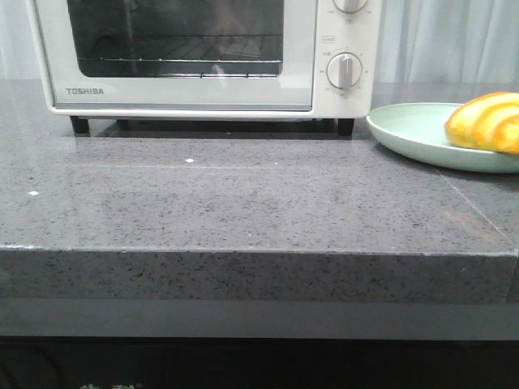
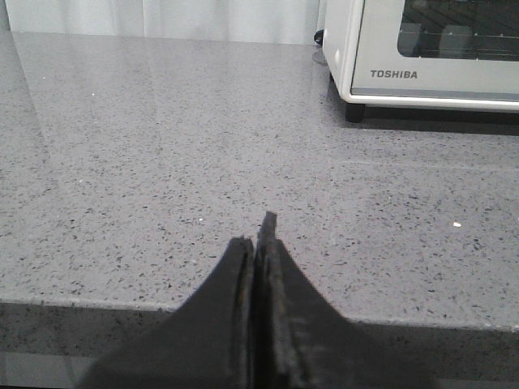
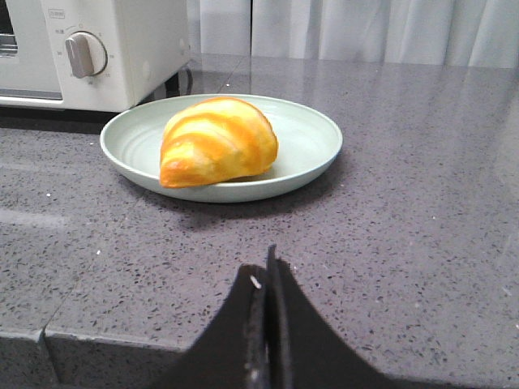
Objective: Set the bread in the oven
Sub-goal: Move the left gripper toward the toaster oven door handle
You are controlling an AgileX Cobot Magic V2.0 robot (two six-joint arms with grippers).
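Observation:
The bread, a golden-yellow roll with paler stripes, lies on a pale green plate at the right of the counter. The white Toshiba oven stands at the back with its glass door closed and a wire rack inside. My left gripper is shut and empty near the counter's front edge, well short of the oven. My right gripper is shut and empty too, a short way in front of the plate. Neither gripper shows in the front view.
The grey speckled stone counter has a front edge close below both grippers. White curtains hang behind. The oven's knobs sit on its right side, next to the plate.

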